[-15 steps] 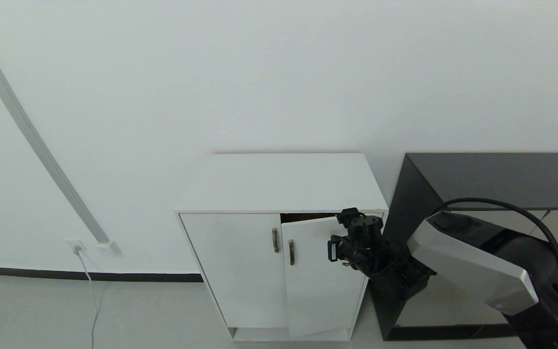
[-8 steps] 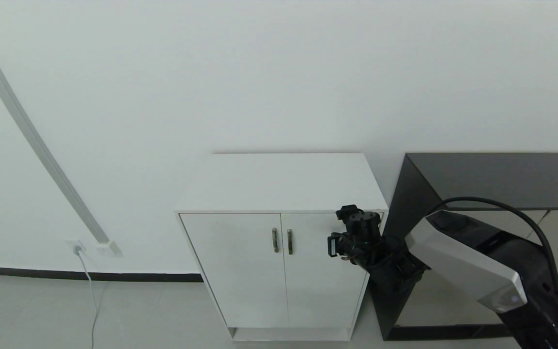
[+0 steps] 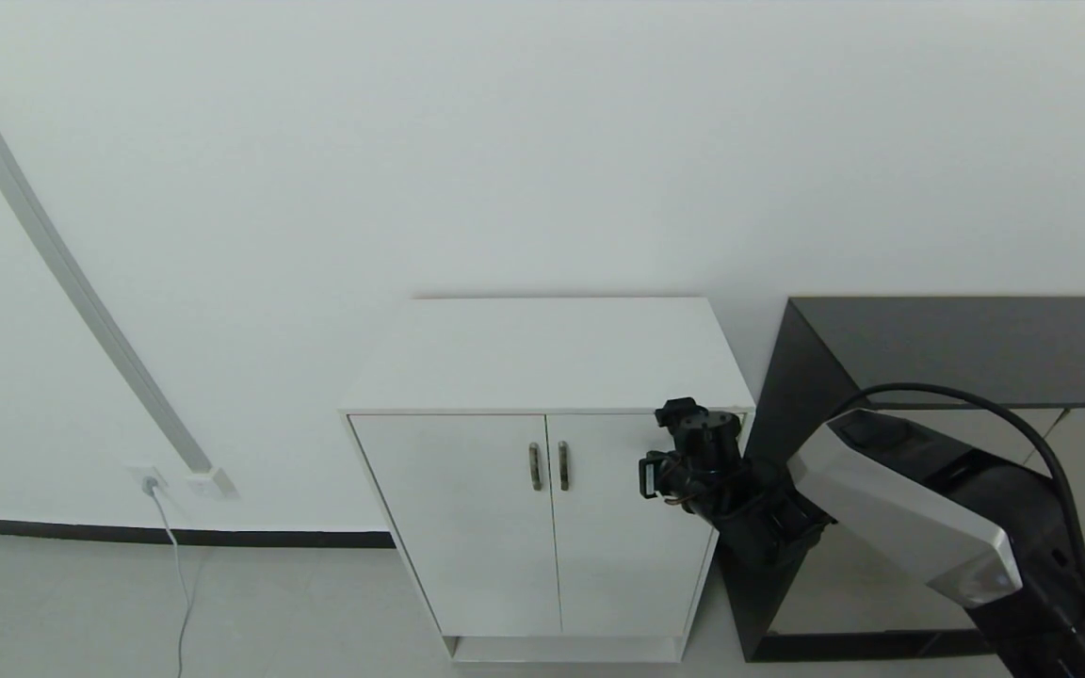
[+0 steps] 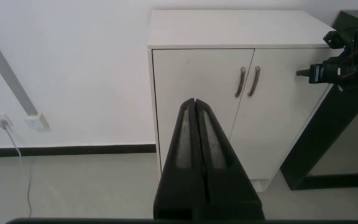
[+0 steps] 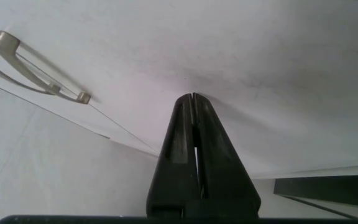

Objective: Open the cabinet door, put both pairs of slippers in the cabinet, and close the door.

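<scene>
A white two-door cabinet (image 3: 542,358) stands against the wall, both doors flush. Its two metal handles (image 3: 549,466) meet at the middle seam. My right gripper (image 5: 193,98) is shut, its tips pressed against the right door (image 3: 627,556) near that door's upper outer part. The left wrist view shows this right gripper (image 4: 303,73) at the door from the side. My left gripper (image 4: 194,101) is shut on nothing and hangs well back from the cabinet (image 4: 229,37), in line with the left door (image 4: 197,93).
A black glossy unit (image 3: 929,348) stands a little way off the cabinet's right side. Left of the cabinet, a wall socket (image 3: 149,483) with a cable hanging to the floor and a slanted conduit (image 3: 62,254). Bare floor (image 3: 222,612) lies in front and to the left.
The right door was ajar one second ago and now sits flush. My right arm moved forward with it, then held still over the last half second.
</scene>
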